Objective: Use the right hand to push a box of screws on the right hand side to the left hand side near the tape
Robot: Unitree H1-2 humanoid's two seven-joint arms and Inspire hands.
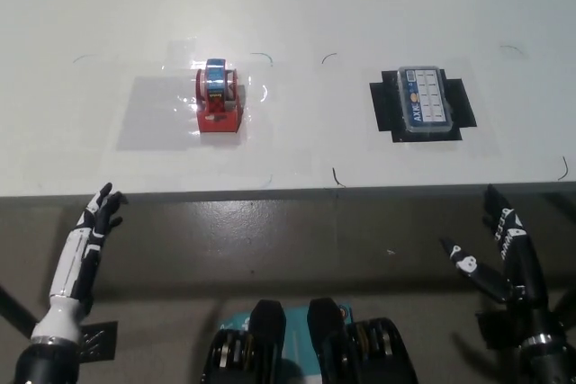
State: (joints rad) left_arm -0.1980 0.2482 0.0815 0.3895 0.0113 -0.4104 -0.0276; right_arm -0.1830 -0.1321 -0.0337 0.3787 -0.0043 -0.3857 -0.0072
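My left robot hand (97, 213) rests open below the bench (297, 150) edge. The tape (219, 98) sits left, the box of screws (426, 101) well right. My right robot hand (499, 254), open and empty, must first rise to the box's right side.

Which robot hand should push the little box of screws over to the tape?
The right hand. It is black, open, and waits below the table edge to the right of the box of screws. The white left hand rests open on the far side, below the red tape dispenser, so it would have to reach across.
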